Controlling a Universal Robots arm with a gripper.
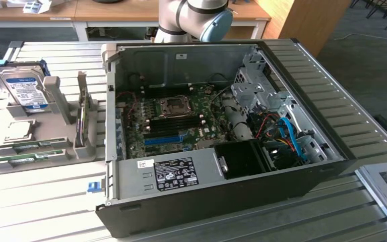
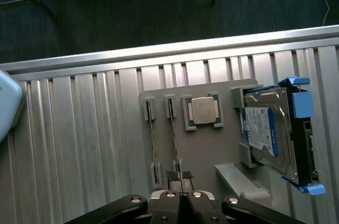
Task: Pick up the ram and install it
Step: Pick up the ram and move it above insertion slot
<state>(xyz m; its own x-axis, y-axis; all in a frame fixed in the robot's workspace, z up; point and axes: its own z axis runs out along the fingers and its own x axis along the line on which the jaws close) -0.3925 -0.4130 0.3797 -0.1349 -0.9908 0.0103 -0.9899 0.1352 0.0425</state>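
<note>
Nothing of the task is seen to be done. The ram point(image 2: 173, 134) is not yet lifted: it stands on edge in the grey holder point(image 2: 212, 152), between a second stick point(image 2: 152, 136) and the processor chip point(image 2: 203, 110), with the hard drive point(image 2: 267, 128) beyond. The holder is set near one edge of the slatted table point(image 2: 79, 128). The computer case point(image 1: 200, 201) lies open, and the black slots on its motherboard point(image 1: 180, 121) appear unfilled. The gripper point(image 2: 180, 177) is held above the holder, pointed down, in line with one end of the ram. Its jaws are pressed together and nothing is judged to be held.
</note>
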